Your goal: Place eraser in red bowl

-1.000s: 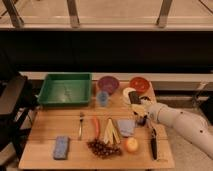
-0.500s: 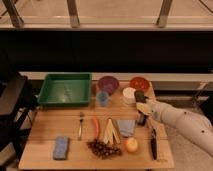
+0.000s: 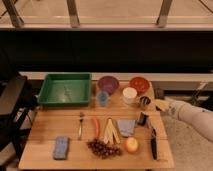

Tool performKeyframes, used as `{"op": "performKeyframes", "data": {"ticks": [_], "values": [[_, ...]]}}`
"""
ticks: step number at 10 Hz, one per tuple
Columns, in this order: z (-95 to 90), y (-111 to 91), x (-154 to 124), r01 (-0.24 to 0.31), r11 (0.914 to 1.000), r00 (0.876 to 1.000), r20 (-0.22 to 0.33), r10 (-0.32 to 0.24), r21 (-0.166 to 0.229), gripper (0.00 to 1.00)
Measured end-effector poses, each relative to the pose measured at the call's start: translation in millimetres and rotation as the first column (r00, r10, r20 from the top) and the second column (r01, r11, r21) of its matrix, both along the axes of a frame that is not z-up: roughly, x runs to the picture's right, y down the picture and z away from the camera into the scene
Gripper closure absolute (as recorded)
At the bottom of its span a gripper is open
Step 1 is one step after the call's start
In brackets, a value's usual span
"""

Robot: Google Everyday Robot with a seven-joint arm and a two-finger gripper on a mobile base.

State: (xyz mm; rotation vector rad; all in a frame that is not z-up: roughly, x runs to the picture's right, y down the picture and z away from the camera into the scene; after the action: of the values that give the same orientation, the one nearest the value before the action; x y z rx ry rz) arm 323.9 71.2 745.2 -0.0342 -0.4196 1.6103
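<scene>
The eraser (image 3: 142,118), a small dark block, stands on the wooden table (image 3: 50,135) right of centre. The red bowl (image 3: 139,84) sits at the back right, next to the purple bowl (image 3: 108,84). My gripper (image 3: 157,104) comes in from the right on a pale arm (image 3: 192,116). It is over the table's right edge, right of and behind the eraser and in front of the red bowl. It is apart from both. I see nothing in it.
White cup (image 3: 129,95), small black cylinder (image 3: 145,101) and blue cup (image 3: 102,98) stand near the bowls. Green tray (image 3: 65,90) at back left. Fork (image 3: 80,125), carrot (image 3: 95,125), banana (image 3: 111,131), cloth (image 3: 126,127), grapes (image 3: 102,147), orange fruit (image 3: 131,145), knife (image 3: 153,141), blue sponge (image 3: 61,147) in front.
My gripper has drawn back to the right, away from the white cup and the black cylinder. The eraser has stayed in place on the table.
</scene>
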Motion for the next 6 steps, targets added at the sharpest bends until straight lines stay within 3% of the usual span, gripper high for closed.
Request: {"op": "performKeyframes", "data": {"ticks": [2,6], "values": [[4.2,-9,9,-0.016,0.9999,0.999,-0.032,0.016,-0.006,1.0],[19.7,-59,20,0.018,0.9996,0.997,-0.069,-0.02,-0.021,1.0]]}}
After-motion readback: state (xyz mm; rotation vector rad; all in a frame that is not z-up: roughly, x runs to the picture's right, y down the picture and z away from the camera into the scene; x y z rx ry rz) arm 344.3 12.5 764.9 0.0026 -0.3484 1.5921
